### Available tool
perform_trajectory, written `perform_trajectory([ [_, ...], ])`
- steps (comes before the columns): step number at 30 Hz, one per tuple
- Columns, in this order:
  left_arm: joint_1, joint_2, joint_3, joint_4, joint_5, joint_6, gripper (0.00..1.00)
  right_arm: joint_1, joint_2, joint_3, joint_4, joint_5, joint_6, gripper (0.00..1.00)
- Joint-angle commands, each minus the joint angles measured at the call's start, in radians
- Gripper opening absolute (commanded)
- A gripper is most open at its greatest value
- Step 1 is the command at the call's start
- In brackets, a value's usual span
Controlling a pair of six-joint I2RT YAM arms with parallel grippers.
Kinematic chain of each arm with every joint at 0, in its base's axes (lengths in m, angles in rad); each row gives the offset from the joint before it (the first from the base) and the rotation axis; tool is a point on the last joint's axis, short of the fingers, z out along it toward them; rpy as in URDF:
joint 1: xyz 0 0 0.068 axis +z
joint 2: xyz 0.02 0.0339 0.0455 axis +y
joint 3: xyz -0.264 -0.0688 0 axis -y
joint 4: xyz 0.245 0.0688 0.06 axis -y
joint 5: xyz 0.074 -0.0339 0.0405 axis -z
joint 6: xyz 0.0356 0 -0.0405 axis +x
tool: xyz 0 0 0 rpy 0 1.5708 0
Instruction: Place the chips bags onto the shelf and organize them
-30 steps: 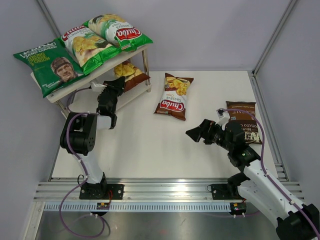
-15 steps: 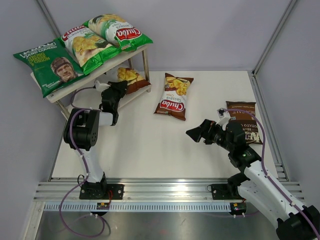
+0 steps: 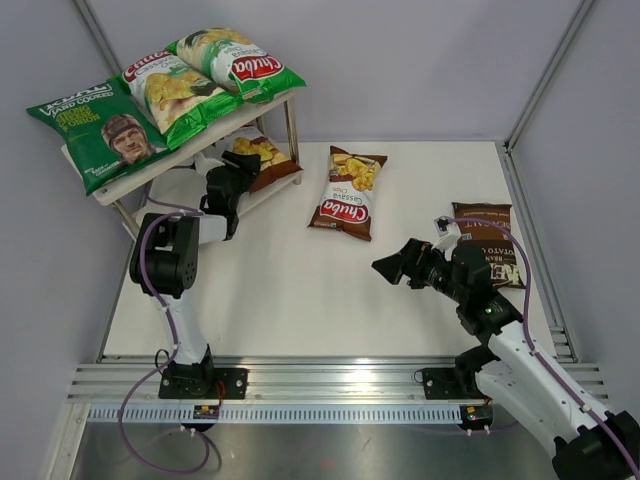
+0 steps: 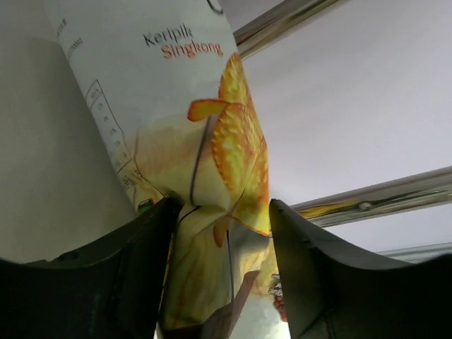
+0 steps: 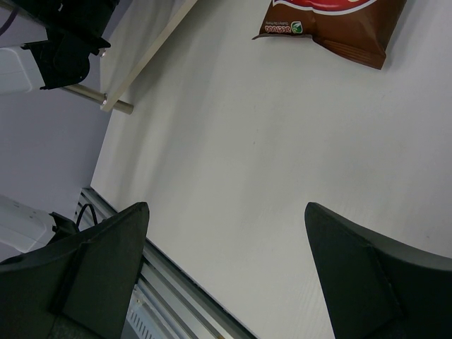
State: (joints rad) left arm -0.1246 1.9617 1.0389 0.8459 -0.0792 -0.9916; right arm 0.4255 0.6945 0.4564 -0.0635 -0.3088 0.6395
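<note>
From the top cam: the shelf [image 3: 115, 188] sits back-left on the counter [image 3: 300, 290]. Its upper board carries the dark green man's-face bag [image 3: 100, 135] and two green-white Chuba bags [image 3: 170, 90] [image 3: 235, 62]. A brown Chuba bag [image 3: 262, 155] lies on the lower board, with the left claw [image 3: 232, 170] right at its near end. A second brown Chuba bag [image 3: 348, 192] lies mid-counter. The Kettle bag [image 3: 490, 222] is far right, partly under the right arm.

Left wrist cam: the fingers [image 4: 141, 268] are partly spread with that lower-board bag's end between them. Honestly can't tell if they're pinching it or just sitting against it.

Right wrist cam: the right claw [image 5: 226, 282] hangs over the counter, spread wide. The mid-counter bag's bottom edge peeks in up top.
</note>
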Motion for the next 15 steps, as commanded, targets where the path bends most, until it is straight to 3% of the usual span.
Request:
perform_trajectory([
  [1,-0.006,-0.058,0.03,-0.112,-0.039,0.042,0.63,0.002,-0.015,0.024,0.048,-0.009,-0.02,1.0],
  [4,-0.006,-0.101,0.024,-0.194,-0.062,0.065,0.68,0.002,-0.021,0.024,0.045,-0.007,-0.02,0.99],
  [11,-0.004,-0.198,0.009,-0.338,-0.106,0.111,0.99,0.002,0.009,0.036,0.041,-0.013,-0.021,1.0],
  [15,-0.004,-0.23,0.027,-0.398,-0.071,0.145,0.99,0.002,0.055,0.042,0.048,-0.036,-0.023,0.99],
])
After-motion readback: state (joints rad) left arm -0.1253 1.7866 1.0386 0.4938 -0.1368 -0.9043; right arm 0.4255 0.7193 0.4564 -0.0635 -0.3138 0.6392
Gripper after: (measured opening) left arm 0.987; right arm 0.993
